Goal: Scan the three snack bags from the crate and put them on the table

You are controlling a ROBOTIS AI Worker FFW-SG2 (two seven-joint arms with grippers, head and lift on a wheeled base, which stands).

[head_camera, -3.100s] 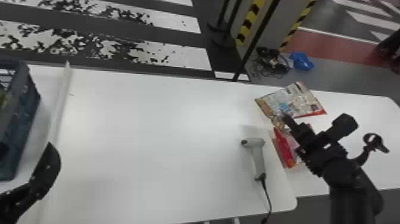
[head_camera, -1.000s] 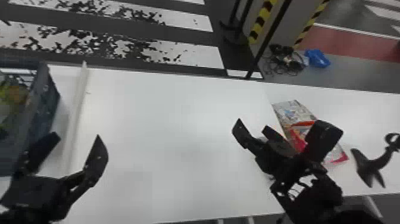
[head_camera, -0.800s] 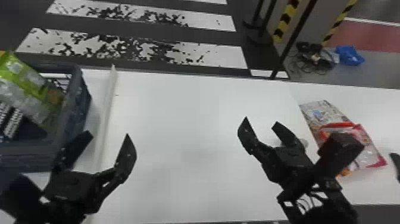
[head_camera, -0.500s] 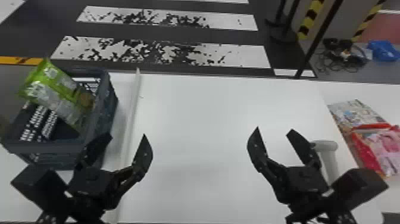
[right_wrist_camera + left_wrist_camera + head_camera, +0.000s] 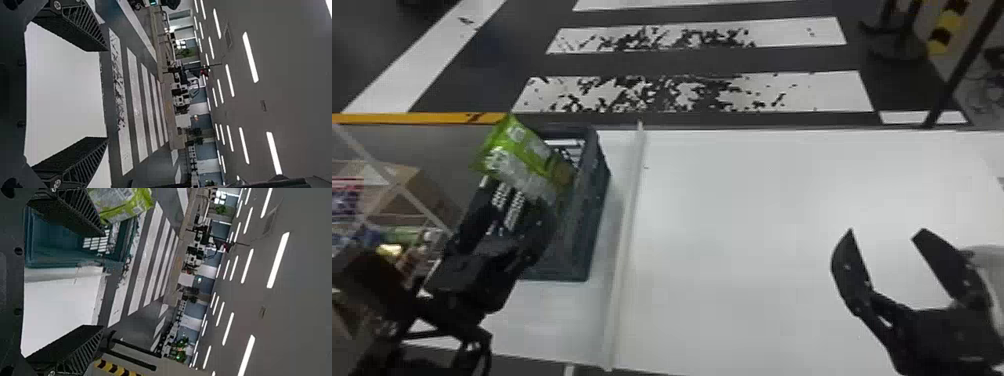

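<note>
In the head view my left gripper [image 5: 507,220] is over the near part of the dark crate [image 5: 597,200], just on the robot's side of the green snack bag [image 5: 514,152], which leans tilted inside the crate and rises above its rim. The left wrist view has the left gripper [image 5: 103,280] open, with the snack bag [image 5: 123,203] beyond one finger and nothing between them. My right gripper [image 5: 887,232] stands open above the white table [image 5: 757,225]; the right wrist view also presents the right gripper [image 5: 107,94] with its fingers apart and nothing held.
A pale raised strip [image 5: 627,235] runs across the table between the crate and the right-hand area. Part of a pale object [image 5: 987,260] is behind the right gripper. At far left, beyond the table, is a cardboard box [image 5: 407,187] near shelving.
The head view has swung left, bringing the whole crate in and leaving the laid-out bags outside it. The left gripper has moved to over the crate. The right gripper remains open.
</note>
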